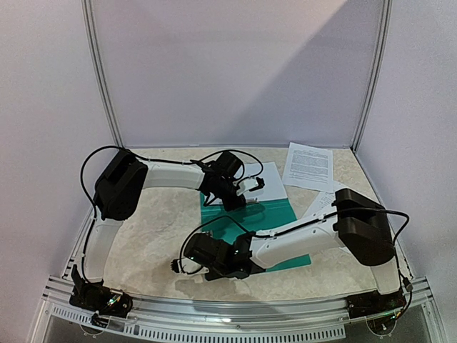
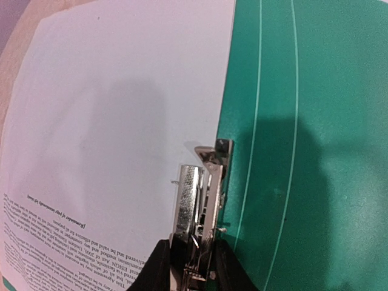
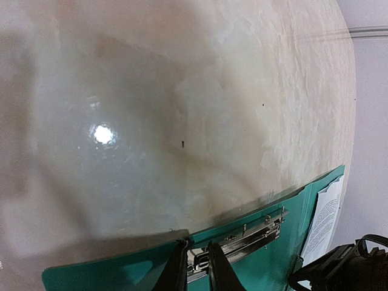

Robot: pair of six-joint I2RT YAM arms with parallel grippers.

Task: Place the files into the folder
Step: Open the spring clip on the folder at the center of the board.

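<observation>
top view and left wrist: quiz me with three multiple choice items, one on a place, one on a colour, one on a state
1. Where does the fully visible printed sheet off the folder lie?
A) far right part of the table
B) near left corner
C) on the left arm's base

2. What colour is the folder?
A) red
B) teal-green
C) yellow

3. How is the left gripper?
A) wide open over bare table
B) shut on the metal clip
C) lifting a sheet in the air

Answers: 1 A, the top view shows it far back on the right. 2 B, it is green in every view. 3 B, the left wrist view shows it pinching the clip.
</observation>
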